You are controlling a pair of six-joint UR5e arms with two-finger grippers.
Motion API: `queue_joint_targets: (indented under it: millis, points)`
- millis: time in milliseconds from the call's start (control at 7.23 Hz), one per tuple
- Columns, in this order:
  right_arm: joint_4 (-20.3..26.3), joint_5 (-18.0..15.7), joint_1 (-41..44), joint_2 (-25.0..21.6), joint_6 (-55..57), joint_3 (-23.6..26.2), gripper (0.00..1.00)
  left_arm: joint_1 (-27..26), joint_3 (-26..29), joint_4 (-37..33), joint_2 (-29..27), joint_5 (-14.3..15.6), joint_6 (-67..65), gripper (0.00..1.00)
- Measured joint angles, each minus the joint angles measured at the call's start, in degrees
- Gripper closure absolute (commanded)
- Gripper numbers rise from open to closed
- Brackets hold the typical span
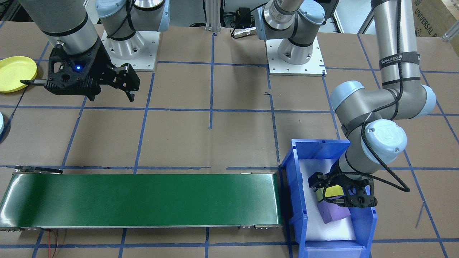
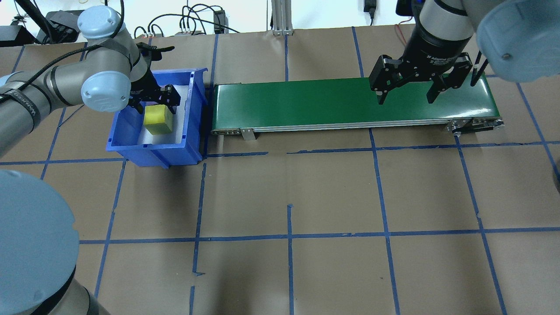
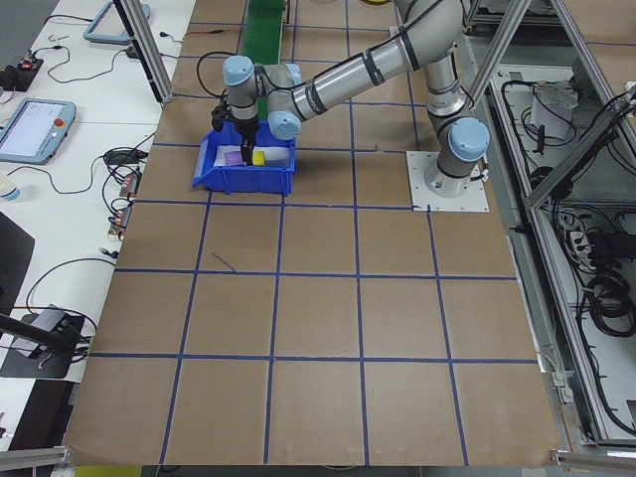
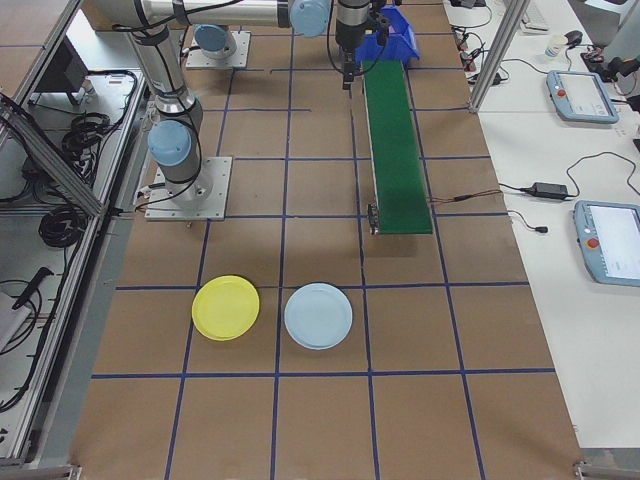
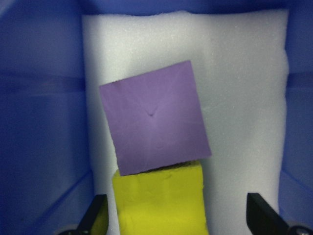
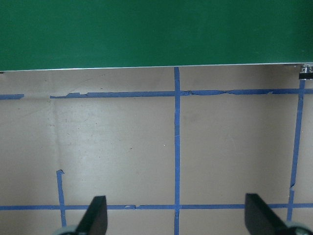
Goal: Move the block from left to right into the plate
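Note:
A yellow block [image 5: 161, 200] and a purple block [image 5: 154, 122] lie touching on white foam inside the blue bin [image 2: 153, 151]. My left gripper [image 2: 156, 104] is down in the bin, open, its fingers [image 5: 98, 218] standing either side of the yellow block [image 1: 331, 191] without closing on it. The purple block [image 1: 335, 212] lies just beyond the fingertips. My right gripper [image 2: 405, 98] hangs open and empty above the table by the green conveyor [image 2: 350, 103]. A yellow plate [image 4: 225, 307] and a light blue plate [image 4: 318, 315] sit on the table past one end of the conveyor.
The conveyor [image 1: 143, 200] runs between the bin [image 1: 297, 200] and the plates' side, with nothing on its belt. The yellow plate [image 1: 14, 73] shows at the edge of the front view. Brown paper with blue tape lines covers the table.

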Motion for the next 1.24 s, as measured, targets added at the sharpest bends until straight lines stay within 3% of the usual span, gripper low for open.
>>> queue_joint_targets:
  millis: [138,276,415,829,1244]
  points:
    - [0.0,0.0,0.0,0.0,0.0,0.0,0.00,0.0,-0.2,0.0,-0.2,0.0,0.0,0.25]
    - [0.0,0.0,0.0,0.0,0.0,0.0,0.00,0.0,-0.6,0.0,-0.4,-0.1,-0.1,0.63]
    - [0.0,0.0,0.0,0.0,0.0,0.0,0.00,0.0,-0.7,0.1,-0.4,0.0,-0.1,0.78]
    - [0.0,0.0,0.0,0.0,0.0,0.0,0.00,0.0,1.3,-0.4,1.5,0.3,0.3,0.81]
    - [0.1,-0.3,0.0,0.0,0.0,0.0,0.00,-1.8,6.4,-8.8,7.5,-0.2,-0.5,0.79]
